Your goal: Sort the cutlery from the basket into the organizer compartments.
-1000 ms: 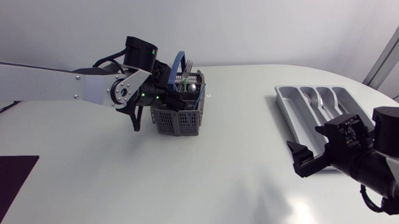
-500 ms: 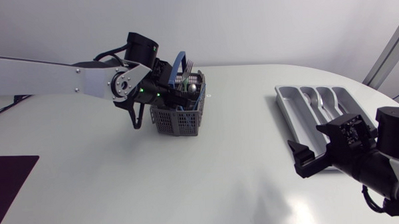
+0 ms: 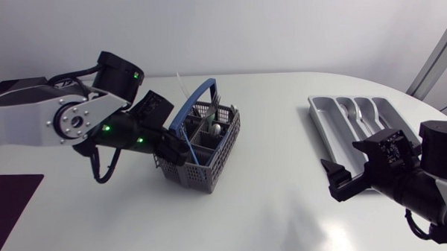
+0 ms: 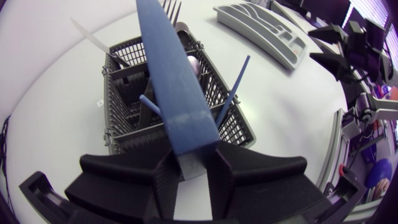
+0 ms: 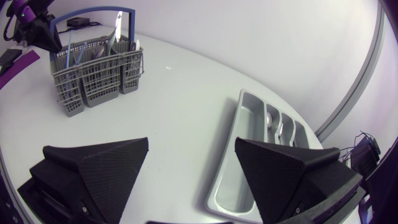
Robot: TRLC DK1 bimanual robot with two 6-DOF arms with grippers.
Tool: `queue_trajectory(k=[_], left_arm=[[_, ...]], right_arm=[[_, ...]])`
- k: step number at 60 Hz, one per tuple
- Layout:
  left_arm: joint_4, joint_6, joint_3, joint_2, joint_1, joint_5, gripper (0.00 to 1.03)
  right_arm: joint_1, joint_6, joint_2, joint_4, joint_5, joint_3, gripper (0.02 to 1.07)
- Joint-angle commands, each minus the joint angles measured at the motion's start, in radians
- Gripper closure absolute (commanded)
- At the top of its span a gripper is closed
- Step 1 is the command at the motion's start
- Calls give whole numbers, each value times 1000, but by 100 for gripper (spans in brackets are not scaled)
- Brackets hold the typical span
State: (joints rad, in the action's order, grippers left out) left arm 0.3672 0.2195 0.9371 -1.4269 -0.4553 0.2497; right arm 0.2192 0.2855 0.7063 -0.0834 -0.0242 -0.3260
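Your left arm has drawn back toward its own side, and the basket (image 3: 204, 157) has come with it, nearer the table's front and now turned; the left gripper (image 4: 191, 171) is clamped on the basket's blue handle (image 4: 174, 81), one finger against each flat face; cutlery stands in the grey compartments, a spoon (image 3: 218, 129) among them. Your right arm has kept its place; the right gripper (image 5: 191, 155) hovers with fingers wide apart just beside the organizer (image 3: 322, 126), where spoons (image 3: 355, 115) lie in the inner compartments.
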Motion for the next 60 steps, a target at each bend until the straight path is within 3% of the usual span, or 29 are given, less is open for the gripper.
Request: queue_trajectory(k=[1, 9, 11, 15, 17, 18, 21, 29, 42, 55, 60], left_arm=[[50, 55, -75, 77, -2, 59, 89], [73, 78, -158, 174, 1, 92, 86], [67, 78, -172, 181, 3, 92, 80], [67, 78, -178, 181, 7, 92, 57], [67, 80, -178, 183, 10, 92, 52], [67, 80, -178, 186, 18, 92, 42], [67, 80, -181, 204, 24, 94, 23], [67, 95, -201, 279, 43, 94, 11], [138, 153, -228, 428, 122, 94, 11], [240, 265, -273, 456, 195, 138, 33], [239, 300, -314, 453, 207, 140, 49]], right_arm=[[14, 7, 7, -12, -5, -22, 7], [29, 6, 25, -9, -6, -31, 7], [37, 4, 33, -3, -6, -35, 7], [54, -2, 61, 5, -8, -44, 7], [66, -11, 76, 8, -11, -50, 7], [77, -14, 85, 13, -16, -54, 7], [98, -14, 114, 22, -33, -68, 7], [109, -11, 196, 24, -29, -130, 7], [118, -40, 424, 20, -8, -277, 12], [118, -98, 664, -6, 87, -446, 17], [118, -115, 749, -7, 118, -509, 27]])
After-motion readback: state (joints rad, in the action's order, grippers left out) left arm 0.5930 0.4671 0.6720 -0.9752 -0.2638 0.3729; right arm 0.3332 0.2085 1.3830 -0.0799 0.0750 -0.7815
